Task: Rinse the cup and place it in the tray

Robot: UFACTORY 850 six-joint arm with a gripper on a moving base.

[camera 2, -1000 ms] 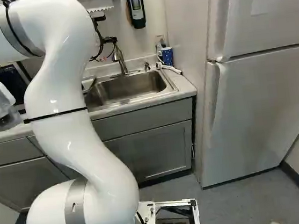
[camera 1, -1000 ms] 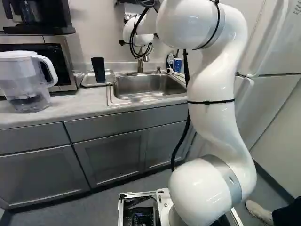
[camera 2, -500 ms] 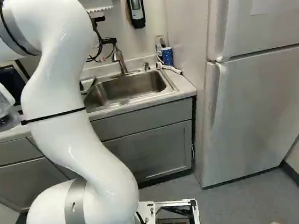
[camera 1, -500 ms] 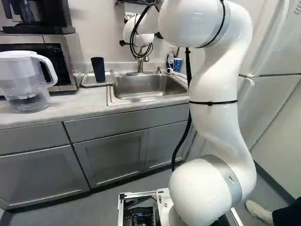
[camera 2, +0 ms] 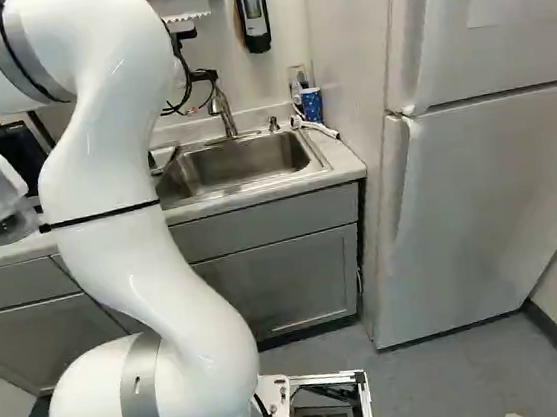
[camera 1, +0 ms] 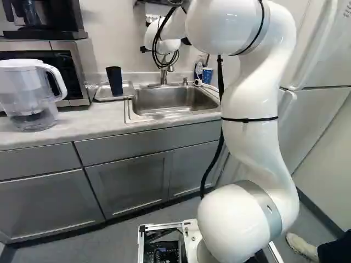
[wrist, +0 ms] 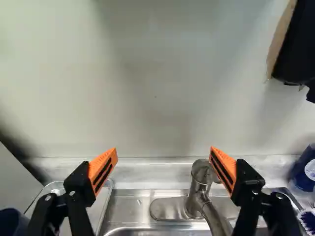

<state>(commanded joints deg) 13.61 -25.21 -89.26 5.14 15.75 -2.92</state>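
On the tray (camera 1: 129,90) stands a dark cup (camera 1: 114,81), tapering downward.

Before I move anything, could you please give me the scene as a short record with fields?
gripper: open, holding nothing
arm: raised, reaching toward the wall above the sink
dark cup: standing on the tray
tray: on the counter, beside the sink
faucet: at the sink's back edge; cannot tell whether water runs
blue cup: near the sink's other end, away from the tray
pitcher: on the counter, in front of the microwave
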